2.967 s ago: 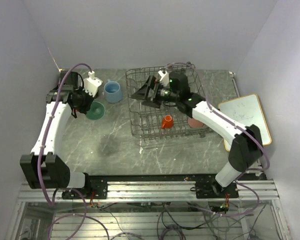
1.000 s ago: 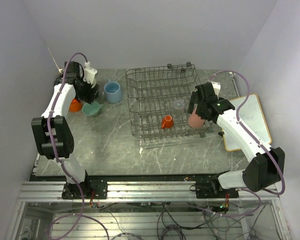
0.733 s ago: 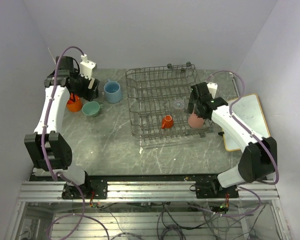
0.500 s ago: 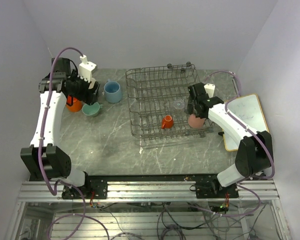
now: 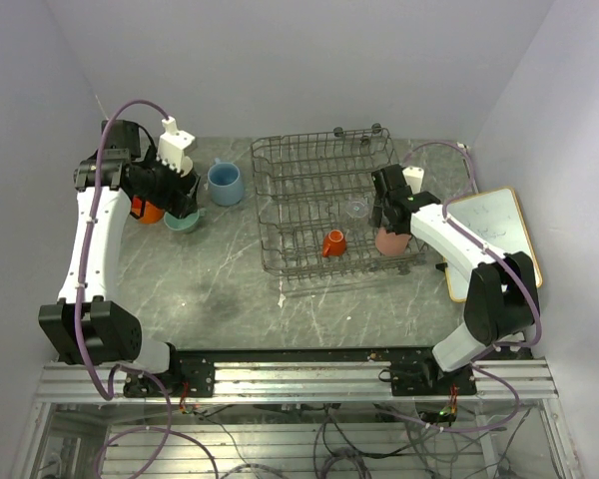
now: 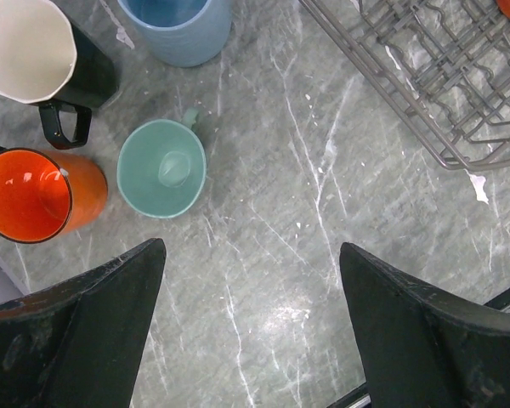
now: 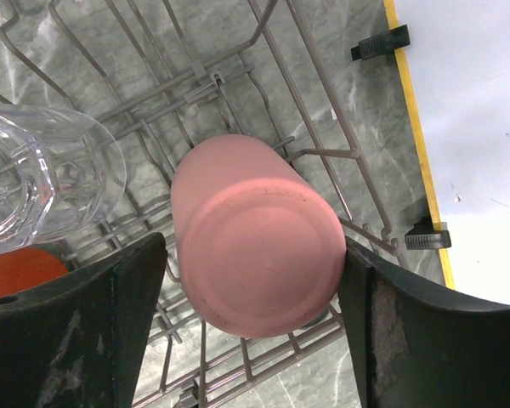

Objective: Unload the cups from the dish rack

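The grey wire dish rack [image 5: 272, 215] holds an upside-down pink tumbler [image 7: 255, 259] at its right front, a clear glass [image 7: 47, 178] lying beside it and a tiny orange cup [image 5: 332, 242]. My right gripper [image 7: 253, 242] is open and straddles the tumbler; the right finger [image 7: 408, 331] touches it and a thin gap shows at the left finger. On the table left of the rack stand a light blue mug [image 6: 178, 30], a black mug [image 6: 34, 55], an orange mug [image 6: 34, 195] and a pale green cup [image 6: 161, 167]. Above the bare table beside them hangs my left gripper [image 6: 251, 246], open and empty.
A white board with a yellow-wood frame [image 5: 489, 239] lies right of the rack, with black clips [image 7: 378, 42] on its edge close to the rack wall. Walls close in the table at the back and on both sides.
My right gripper has come down over the pink tumbler and its jaws have narrowed around it. The left arm has drawn back from the cups on the table.
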`<state>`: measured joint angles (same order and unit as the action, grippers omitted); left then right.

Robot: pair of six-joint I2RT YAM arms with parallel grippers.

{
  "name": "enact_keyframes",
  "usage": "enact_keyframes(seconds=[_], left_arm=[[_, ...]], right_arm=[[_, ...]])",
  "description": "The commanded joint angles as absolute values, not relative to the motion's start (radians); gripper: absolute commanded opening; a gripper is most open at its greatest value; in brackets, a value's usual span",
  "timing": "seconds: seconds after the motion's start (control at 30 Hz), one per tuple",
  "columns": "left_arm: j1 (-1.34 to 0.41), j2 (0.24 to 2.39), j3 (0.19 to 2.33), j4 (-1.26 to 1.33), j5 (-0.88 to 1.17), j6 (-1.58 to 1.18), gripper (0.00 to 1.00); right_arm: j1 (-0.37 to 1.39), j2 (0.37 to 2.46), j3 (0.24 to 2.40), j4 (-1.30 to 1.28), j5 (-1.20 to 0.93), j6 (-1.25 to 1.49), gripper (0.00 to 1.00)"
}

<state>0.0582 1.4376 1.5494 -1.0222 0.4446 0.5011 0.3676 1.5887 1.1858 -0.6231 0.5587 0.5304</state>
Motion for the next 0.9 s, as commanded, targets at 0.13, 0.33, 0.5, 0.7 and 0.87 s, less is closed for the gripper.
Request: enact_keyframes(seconds=[0.13, 0.33, 0.5, 0.7, 0.87], left_arm=[[0.06, 1.395, 1.536, -1.049, 0.456, 0.538, 0.94], [0.059, 1.371, 1.522, -1.041, 0.494, 0.53, 0.98], [0.06, 1.371, 1.518, -1.038, 0.497, 0.527, 0.98], [0.057, 1.291, 1.388, -0.911, 0.577, 0.491, 1.0], [0.056, 1.259, 1.347, -0.921, 0.584, 0.536, 1.0]], right_arm=[[0.355, 1.576, 1.174, -0.591, 0.562, 0.537, 0.63], [0.329, 1.552, 1.147, -0.578, 0.541, 0.539, 0.49], [0.328, 1.522, 1.194, -0.605, 0.542, 0.539, 0.31], [0.34, 1.451, 1.285, -0.671, 0.525, 0.536, 0.21], [0.35, 1.368, 1.379, -0.711, 0.476, 0.515, 0.18]])
